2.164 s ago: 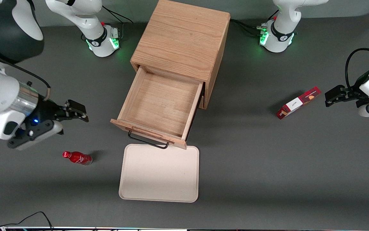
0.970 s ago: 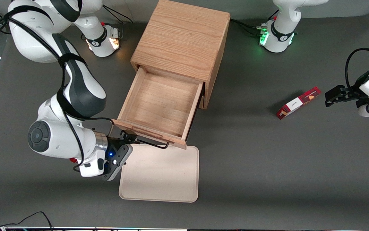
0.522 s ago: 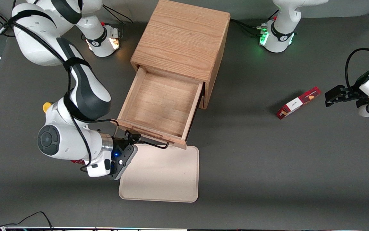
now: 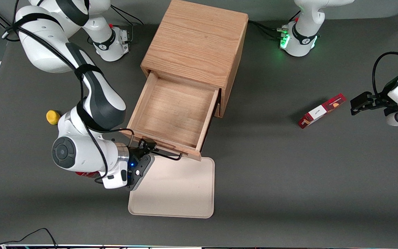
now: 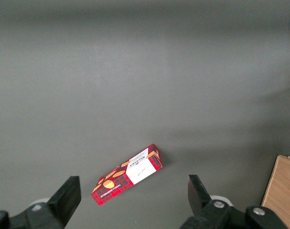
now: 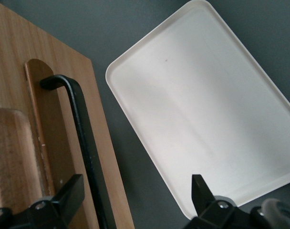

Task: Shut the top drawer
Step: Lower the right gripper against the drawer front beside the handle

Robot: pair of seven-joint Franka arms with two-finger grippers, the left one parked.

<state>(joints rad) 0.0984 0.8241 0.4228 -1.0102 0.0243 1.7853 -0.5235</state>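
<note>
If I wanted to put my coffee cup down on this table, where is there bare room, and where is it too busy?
Bare grey table lies between the beige tray and the red snack box. It is crowded at the open top drawer, where the gripper, fingers open, sits at the black handle above the tray's edge.

Light oak top drawer (image 4: 173, 114) pulled out of the wooden two-drawer cabinet (image 4: 195, 45), toward the front camera. Black two-finger gripper (image 4: 149, 145) in front of the drawer face, fingers spread around the black wire handle (image 6: 83, 143), above the edge of the cream rectangular tray (image 4: 173, 188). Tray lies on the grey table (image 4: 289, 180), just in front of the drawer. Small yellow object (image 4: 52, 117) toward the working arm's end. Red patterned box (image 4: 321, 111) toward the parked arm's end.
</note>
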